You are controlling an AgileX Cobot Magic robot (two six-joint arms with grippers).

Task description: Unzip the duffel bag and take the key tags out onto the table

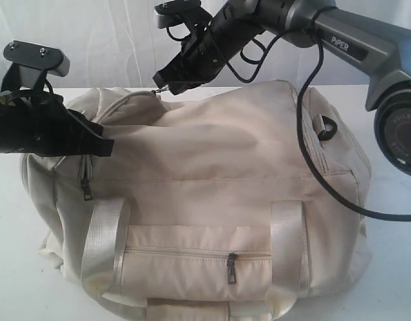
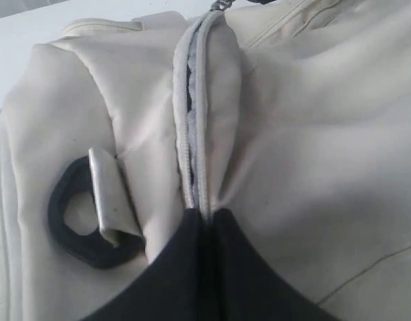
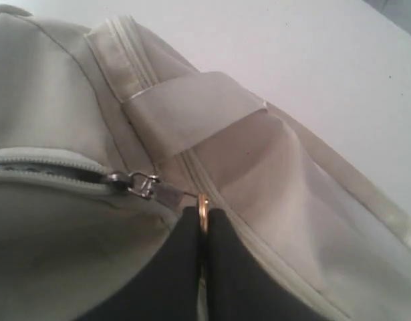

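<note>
the duffel bag (image 1: 225, 200) lies on its base on the white table (image 1: 11, 281), its long axis running across the exterior view from left to right, the front zip pocket (image 1: 198, 257) and the pale webbing handles (image 1: 105, 234) facing the camera. the main zipper (image 2: 192, 120) follows that same long axis along the top ridge, and in the left wrist view a narrow dark slit shows between its tapes.

the left gripper (image 2: 208, 217) sits at the bag's left end with its fingers together, pinching the fabric fold where the zipper seam ends, beside a black loop (image 2: 71, 221) held by a webbing tab. the right gripper (image 3: 204, 217) is up at the ridge, fingers pressed together on a brass-coloured ring (image 3: 202, 208) that links to the dark zipper pull (image 3: 142, 182).

a black cable (image 1: 305, 147) from the right arm drapes over the bag's right end. the tabletop is bare white around the bag, and behind it hangs a white curtain (image 1: 111, 27).
</note>
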